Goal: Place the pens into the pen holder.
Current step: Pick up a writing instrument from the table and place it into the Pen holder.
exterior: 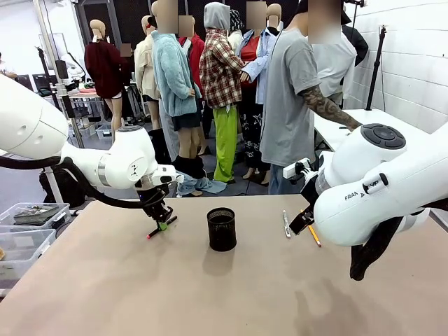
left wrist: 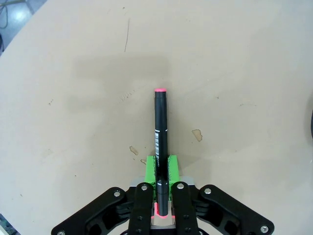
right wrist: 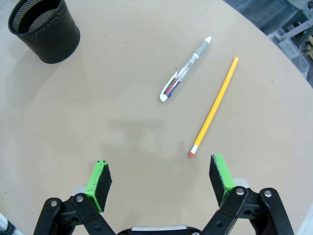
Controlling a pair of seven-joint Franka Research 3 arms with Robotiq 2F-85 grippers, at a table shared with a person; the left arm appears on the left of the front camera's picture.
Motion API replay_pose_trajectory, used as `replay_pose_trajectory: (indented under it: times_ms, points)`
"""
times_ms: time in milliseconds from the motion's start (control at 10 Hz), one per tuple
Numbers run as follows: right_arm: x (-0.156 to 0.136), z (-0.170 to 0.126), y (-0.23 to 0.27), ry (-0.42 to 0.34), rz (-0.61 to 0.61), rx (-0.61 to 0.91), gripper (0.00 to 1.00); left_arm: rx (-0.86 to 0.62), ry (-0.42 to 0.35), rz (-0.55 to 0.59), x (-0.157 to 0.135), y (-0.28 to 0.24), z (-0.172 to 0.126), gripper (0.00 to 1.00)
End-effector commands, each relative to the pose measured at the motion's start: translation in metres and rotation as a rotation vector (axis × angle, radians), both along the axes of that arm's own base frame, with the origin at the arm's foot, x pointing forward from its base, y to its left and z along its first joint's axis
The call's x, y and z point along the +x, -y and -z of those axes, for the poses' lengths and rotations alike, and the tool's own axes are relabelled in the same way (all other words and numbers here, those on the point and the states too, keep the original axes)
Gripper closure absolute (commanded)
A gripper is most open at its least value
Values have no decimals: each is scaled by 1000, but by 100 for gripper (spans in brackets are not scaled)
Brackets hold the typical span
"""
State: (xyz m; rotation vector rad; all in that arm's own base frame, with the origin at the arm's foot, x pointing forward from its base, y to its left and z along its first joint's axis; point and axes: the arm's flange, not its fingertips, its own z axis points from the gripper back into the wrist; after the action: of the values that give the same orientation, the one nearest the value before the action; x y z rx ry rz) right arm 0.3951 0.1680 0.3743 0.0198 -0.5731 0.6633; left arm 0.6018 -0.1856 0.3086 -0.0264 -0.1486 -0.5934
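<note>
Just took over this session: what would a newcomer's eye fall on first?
The left jaws are shut on a black pen with pink ends, low over the left side of the tan table. A black wire-mesh cylindrical pen holder stands mid-table. Right of it a white-and-clear click pen and a yellow wooden pencil lie apart, under the open right jaws.

Tan table (exterior: 126,294), a few small stains on top, black mesh cup (exterior: 221,229) upright near the middle, white pen (exterior: 286,224) flat at cup's 3 o'clock, yellow pencil (right wrist: 215,106) just beyond, not touching, roughly parallel
</note>
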Motion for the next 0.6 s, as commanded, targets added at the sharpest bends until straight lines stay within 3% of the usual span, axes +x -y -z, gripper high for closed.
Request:
replay_pose_trajectory:
  times_ms: [0,200,500]
  points:
    - [0,0,0,-1,0,0,0,28,-27,25,-14,-8,11,100]
    - [0,0,0,-1,0,0,0,-86,39,70,-26,-24,-3,100]
    - [0,0,0,-1,0,0,0,-337,226,121,-48,-55,-41,100]
